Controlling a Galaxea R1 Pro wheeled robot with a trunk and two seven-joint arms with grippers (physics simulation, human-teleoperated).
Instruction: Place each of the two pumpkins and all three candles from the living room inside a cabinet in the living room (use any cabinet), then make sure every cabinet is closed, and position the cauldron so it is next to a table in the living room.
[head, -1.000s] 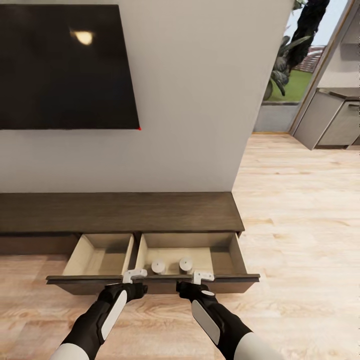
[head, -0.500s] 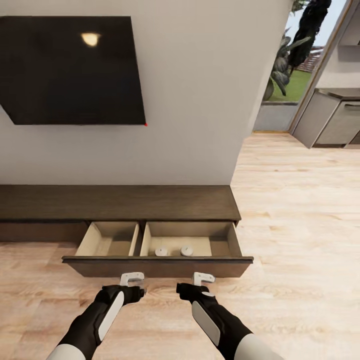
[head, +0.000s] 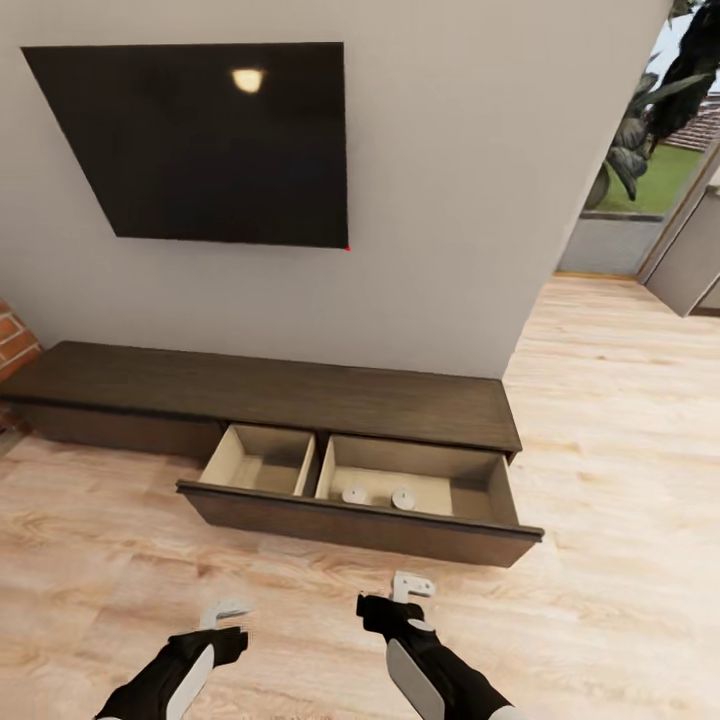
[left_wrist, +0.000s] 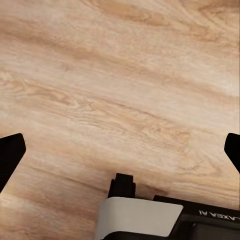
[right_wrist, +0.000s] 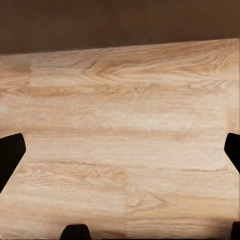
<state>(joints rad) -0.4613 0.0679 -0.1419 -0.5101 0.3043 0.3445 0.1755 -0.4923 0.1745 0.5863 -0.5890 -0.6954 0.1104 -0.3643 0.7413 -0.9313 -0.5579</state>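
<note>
Bright, even light; lamp glare on screen (head: 215, 140)

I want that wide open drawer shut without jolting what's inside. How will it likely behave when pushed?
The drawer is one wide front spanning two compartments, so a push near one end might skew it; a push near the middle probably slides it straighter. The two small candles stand upright and loose on its floor, so a quick shove could tip them. It looks nearly empty, likely light.
</note>
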